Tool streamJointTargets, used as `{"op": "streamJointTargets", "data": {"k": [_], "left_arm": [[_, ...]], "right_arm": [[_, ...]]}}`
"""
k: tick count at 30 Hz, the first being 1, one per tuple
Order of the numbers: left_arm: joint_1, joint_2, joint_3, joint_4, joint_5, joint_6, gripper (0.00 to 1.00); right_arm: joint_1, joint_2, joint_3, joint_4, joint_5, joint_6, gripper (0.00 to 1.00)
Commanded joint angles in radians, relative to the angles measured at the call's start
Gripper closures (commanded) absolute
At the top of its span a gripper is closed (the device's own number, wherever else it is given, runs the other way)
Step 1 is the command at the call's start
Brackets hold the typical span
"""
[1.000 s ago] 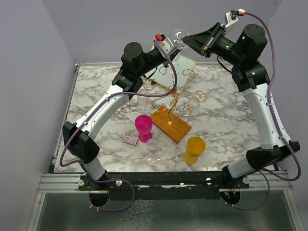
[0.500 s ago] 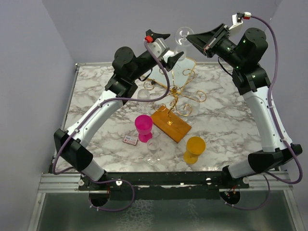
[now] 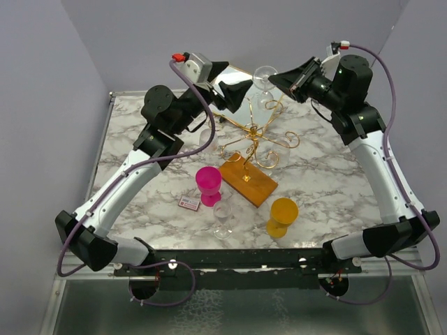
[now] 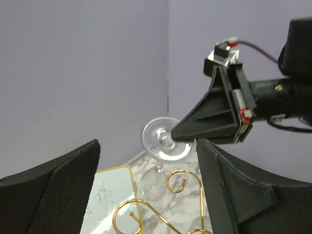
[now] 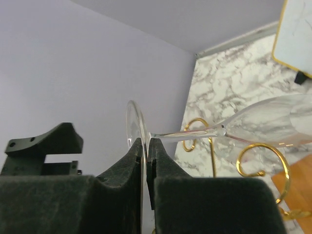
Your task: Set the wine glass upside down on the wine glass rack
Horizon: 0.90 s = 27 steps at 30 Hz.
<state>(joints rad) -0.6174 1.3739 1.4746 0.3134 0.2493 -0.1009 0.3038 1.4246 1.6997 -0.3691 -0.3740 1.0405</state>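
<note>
Wine glass (image 3: 264, 75) above rack (image 3: 248, 180), mirror (image 4: 109, 190) behind, left fingers (image 3: 234, 92) apparently just beside.

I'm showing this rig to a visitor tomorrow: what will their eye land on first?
A clear wine glass held aloft at the back, its foot pinched in the right gripper, above the gold wine glass rack at mid-table. The left gripper gapes open beside it.

Clear wine glass (image 3: 265, 85) hung upside down over the far side of the rack (image 3: 248, 179).
The glass was tilted, foot up and bowl down, its round foot pinched edge-on by the right gripper (image 3: 274, 75), with the bowl close among the rack's rear arms. The rack, thin gold wire with curled arms on an orange-brown wooden base, stood upright.
</note>
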Motion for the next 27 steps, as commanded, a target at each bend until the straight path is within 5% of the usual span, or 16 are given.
{"op": "streamJointTargets", "data": {"k": [1, 15, 27], "left_arm": [[-0.005, -0.069, -0.034, -0.043, -0.105, -0.188, 0.17], [0.001, -0.114, -0.042, -0.197, -0.245, -0.220, 0.17], [0.004, -0.139, -0.060, -0.228, -0.266, -0.230, 0.17]], "right_arm": [[-0.005, -0.039, -0.062, -0.072, -0.059, -0.021, 0.99], [-0.005, -0.080, -0.153, -0.161, -0.160, -0.038, 0.99], [-0.005, -0.177, -0.217, -0.278, 0.059, -0.059, 0.99]]}}
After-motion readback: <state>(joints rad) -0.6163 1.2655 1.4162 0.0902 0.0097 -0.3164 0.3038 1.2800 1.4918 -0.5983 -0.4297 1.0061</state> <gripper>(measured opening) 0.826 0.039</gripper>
